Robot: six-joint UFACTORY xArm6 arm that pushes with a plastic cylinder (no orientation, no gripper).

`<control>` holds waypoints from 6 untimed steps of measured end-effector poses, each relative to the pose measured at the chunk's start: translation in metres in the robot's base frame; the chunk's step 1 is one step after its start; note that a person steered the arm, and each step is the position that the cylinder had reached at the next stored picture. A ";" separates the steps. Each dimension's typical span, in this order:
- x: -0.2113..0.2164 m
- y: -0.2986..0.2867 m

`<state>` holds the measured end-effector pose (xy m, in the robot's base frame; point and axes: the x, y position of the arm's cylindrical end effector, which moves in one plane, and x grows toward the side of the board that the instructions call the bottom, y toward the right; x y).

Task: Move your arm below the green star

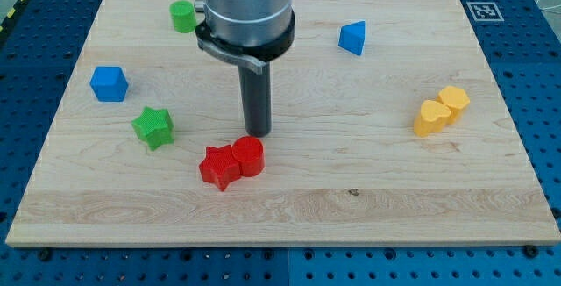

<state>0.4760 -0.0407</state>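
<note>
Red star [218, 166] touching red cylinder [248, 156], my tip [257, 133] just at 12 o'clock, bare, nothing grasped; green star [153, 127] at 9 o'clock.

A single camera looks down at a slant on the wooden bench [368, 198] from beyond its 6 o'clock edge, facing toward 12 o'clock. It sits far enough back that all four edges of the bench fit in frame, with blue perforated table [543, 102] showing around them. The arm's housing [245, 5] enters at 12 o'clock and is cut off by the frame's top.
</note>
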 end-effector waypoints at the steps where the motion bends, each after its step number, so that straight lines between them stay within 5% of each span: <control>1: -0.014 -0.037; 6: 0.057 -0.120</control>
